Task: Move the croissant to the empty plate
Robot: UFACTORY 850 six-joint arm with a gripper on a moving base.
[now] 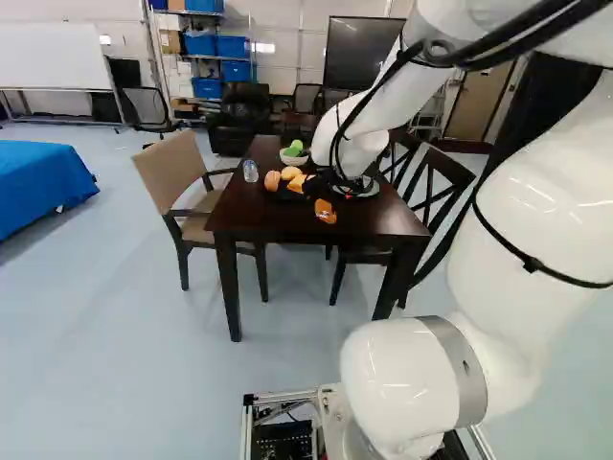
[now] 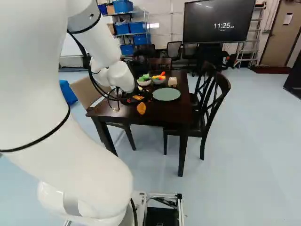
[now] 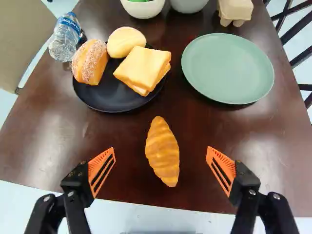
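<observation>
In the right base view my gripper (image 2: 133, 98) hangs low at the table's near side. Seen from the wrist, the gripper (image 3: 161, 157) has its fingers wide open, one on either side of the croissant (image 3: 163, 152), touching neither side of it. The croissant lies on the bare dark tabletop close to the near edge. The green plate (image 3: 227, 68) holds nothing and lies ahead, beside the black plate (image 3: 117, 92).
On the black plate are a sandwich (image 3: 143, 69), a round bun (image 3: 126, 42) and a sugared bread (image 3: 90, 62). A water bottle (image 3: 65, 38), two bowls and an egg carton (image 3: 235, 9) stand around them. Chairs (image 2: 214, 101) flank the table (image 2: 164, 117).
</observation>
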